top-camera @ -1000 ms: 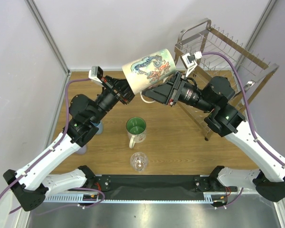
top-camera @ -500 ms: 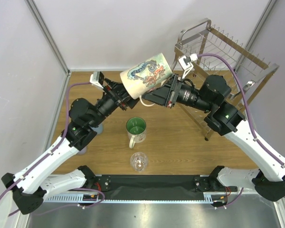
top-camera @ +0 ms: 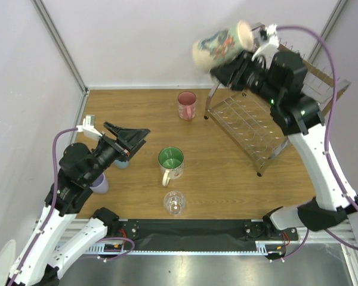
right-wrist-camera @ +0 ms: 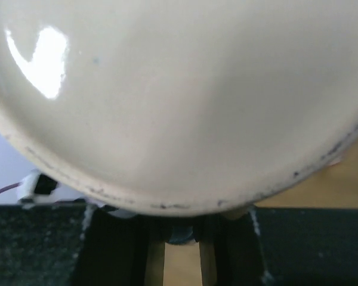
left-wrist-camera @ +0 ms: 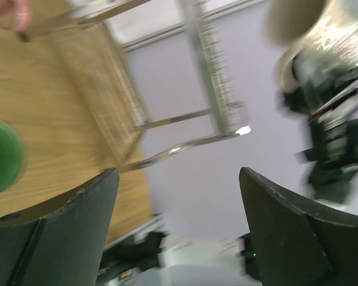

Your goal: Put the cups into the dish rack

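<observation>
My right gripper (top-camera: 243, 58) is shut on the beige mug (top-camera: 222, 43), held high on its side over the dish rack (top-camera: 250, 122). In the right wrist view the beige mug (right-wrist-camera: 179, 89) fills the frame above the right gripper (right-wrist-camera: 179, 235). Low at the left, my left gripper (top-camera: 134, 136) stands open and empty; the left wrist view shows its gripper (left-wrist-camera: 176, 179) holding nothing. A pink mug (top-camera: 187, 105), a white mug with green inside (top-camera: 170, 162) and a clear glass (top-camera: 175, 202) stand on the table. A light-blue tumbler (top-camera: 123, 161) is half hidden behind the left gripper. A lavender tumbler (top-camera: 99, 182) sits beside the left arm.
The wooden table (top-camera: 227, 185) is bounded by grey walls at the left and back. The rack's legs (top-camera: 264, 170) stand at the right. In the left wrist view the rack (left-wrist-camera: 167, 89) and the green mug (left-wrist-camera: 0, 155) show blurred.
The left gripper opened, let go of the beige mug and drew back down to the left. The right arm carried the mug back and to the right, above the rack.
</observation>
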`<state>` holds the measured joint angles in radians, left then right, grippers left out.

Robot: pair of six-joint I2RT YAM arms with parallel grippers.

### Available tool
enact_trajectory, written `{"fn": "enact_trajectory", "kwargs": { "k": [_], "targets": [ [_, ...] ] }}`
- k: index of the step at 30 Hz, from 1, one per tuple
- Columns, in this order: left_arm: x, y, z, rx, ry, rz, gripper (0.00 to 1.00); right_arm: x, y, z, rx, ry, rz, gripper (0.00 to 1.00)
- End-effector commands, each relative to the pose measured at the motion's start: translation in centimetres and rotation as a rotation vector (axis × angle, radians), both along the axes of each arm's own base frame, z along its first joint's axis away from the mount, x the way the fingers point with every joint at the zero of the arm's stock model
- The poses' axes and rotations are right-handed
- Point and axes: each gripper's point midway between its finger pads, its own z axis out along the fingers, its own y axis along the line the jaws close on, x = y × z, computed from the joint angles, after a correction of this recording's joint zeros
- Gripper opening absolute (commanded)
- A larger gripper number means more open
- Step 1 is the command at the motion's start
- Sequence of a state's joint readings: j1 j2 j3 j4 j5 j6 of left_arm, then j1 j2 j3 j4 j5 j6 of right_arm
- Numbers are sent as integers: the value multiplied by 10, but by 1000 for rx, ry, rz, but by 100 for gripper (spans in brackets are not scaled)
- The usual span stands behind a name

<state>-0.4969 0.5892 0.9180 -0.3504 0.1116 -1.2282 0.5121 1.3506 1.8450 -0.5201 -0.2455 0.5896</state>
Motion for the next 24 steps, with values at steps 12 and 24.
{"fn": "enact_trajectory", "kwargs": {
  "k": [12, 24],
  "targets": [
    [-22, 12, -31, 492, -94, -136, 86, 161, -148, 83, -354, -365, -727, 0],
    [-1, 13, -42, 697, -85, -176, 87, 205, -223, 16, -497, -168, -910, 0]
  ]
}}
